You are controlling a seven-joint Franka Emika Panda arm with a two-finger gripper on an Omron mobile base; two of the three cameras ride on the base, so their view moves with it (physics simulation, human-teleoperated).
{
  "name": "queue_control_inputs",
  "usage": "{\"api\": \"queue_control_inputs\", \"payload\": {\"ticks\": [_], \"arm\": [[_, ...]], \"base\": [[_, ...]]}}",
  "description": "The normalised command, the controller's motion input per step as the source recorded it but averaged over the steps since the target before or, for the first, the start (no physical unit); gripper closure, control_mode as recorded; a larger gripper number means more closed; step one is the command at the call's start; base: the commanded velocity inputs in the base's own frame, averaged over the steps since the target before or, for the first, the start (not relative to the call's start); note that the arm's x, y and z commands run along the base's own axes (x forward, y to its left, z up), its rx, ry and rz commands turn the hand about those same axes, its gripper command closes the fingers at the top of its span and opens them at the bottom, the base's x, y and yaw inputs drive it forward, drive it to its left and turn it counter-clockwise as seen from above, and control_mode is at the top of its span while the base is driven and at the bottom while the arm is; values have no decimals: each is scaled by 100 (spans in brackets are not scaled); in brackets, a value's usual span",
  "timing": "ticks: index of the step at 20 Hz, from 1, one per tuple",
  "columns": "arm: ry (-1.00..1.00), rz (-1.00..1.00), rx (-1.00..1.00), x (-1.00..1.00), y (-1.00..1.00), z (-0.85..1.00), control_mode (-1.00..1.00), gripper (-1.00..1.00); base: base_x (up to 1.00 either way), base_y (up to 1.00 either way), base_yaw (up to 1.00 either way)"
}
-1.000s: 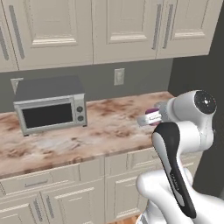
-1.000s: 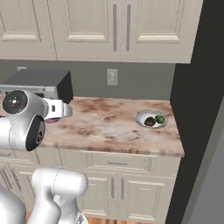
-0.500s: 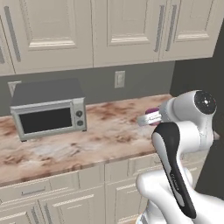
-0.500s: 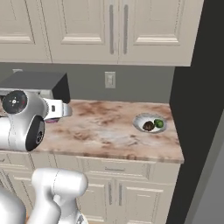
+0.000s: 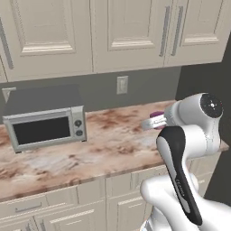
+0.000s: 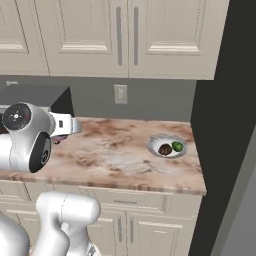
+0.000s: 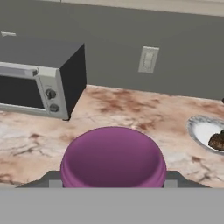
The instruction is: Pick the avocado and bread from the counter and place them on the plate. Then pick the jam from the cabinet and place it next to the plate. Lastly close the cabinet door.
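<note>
My gripper (image 7: pixel 113 180) is shut on the jam (image 7: pixel 113 157), a purple jar that looms large low in the hand view. In the left base view the jam (image 5: pixel 156 118) sticks out of the gripper (image 5: pixel 151 122) above the counter (image 5: pixel 108 149). Seen from the right base, the gripper (image 6: pixel 67 128) hovers over the counter's (image 6: pixel 115 160) left part. The plate (image 6: pixel 156 142) lies far to its right with the bread (image 6: pixel 165 149) and the avocado (image 6: pixel 177 146) on it. Plate (image 7: pixel 199 129) and bread (image 7: pixel 216 141) sit at the hand view's right edge. The cabinet doors (image 6: pixel 135 35) in sight stand shut.
A grey toaster oven (image 5: pixel 45 119) stands on the counter's left against the wall, also in the hand view as the oven (image 7: pixel 35 83). A wall outlet (image 5: pixel 122 84) sits above the counter. A dark tall panel (image 6: pixel 225 125) bounds the counter's right end.
The whole scene has slid left and slightly down in both base views, so the camera moved. The gripper stays shut on the jam.
</note>
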Motion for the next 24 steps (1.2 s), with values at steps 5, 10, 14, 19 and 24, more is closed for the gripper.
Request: {"api": "queue_control_inputs", "payload": {"ticks": [5, 10, 14, 19, 24], "arm": [[0, 0, 0, 0, 0, 0, 100, 100], [0, 0, 0, 0, 0, 0, 100, 100], [0, 0, 0, 0, 0, 0, 100, 100], [0, 0, 0, 0, 0, 0, 100, 100], [0, 0, 0, 0, -9, -11, -100, 100]], "base": [[38, -28, 0], [35, -26, 0], [32, -23, 0], [26, -23, 0], [8, -11, 0]]}}
